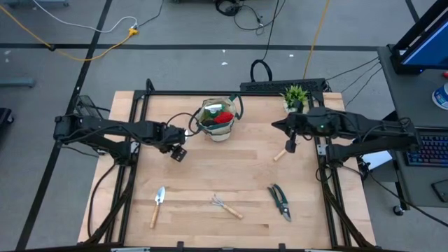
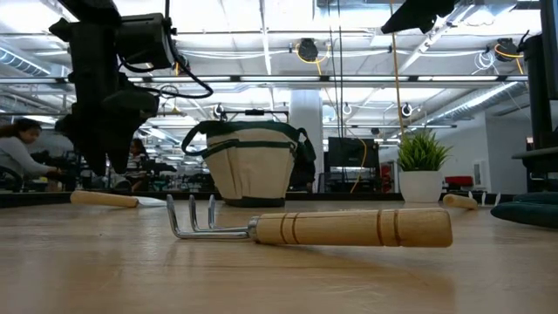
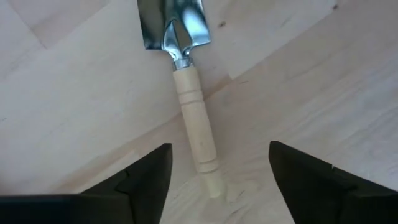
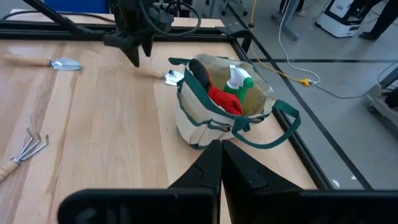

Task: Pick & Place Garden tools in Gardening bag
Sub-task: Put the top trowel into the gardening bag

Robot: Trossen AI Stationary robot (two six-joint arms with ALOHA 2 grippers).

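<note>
The beige gardening bag (image 1: 217, 120) with green trim stands upright at the table's far middle, a red glove (image 4: 222, 99) and a green spray bottle (image 4: 244, 84) inside it. My left gripper (image 3: 219, 171) points down, open, just left of the bag. Its fingers stand on either side of the handle end of a silver trowel (image 3: 186, 93) without touching it. That trowel lies flat on the table, blade toward the bag (image 4: 224, 106). My right gripper (image 4: 221, 163) is shut on nothing and hangs high, right of the bag.
On the near half of the table lie another trowel (image 1: 158, 205), a small rake (image 1: 225, 206) and pruning shears (image 1: 280, 201). A wooden handle (image 1: 280, 155) shows under my right arm. A potted plant (image 1: 295, 96) stands at the far right. People sit beyond the table's left.
</note>
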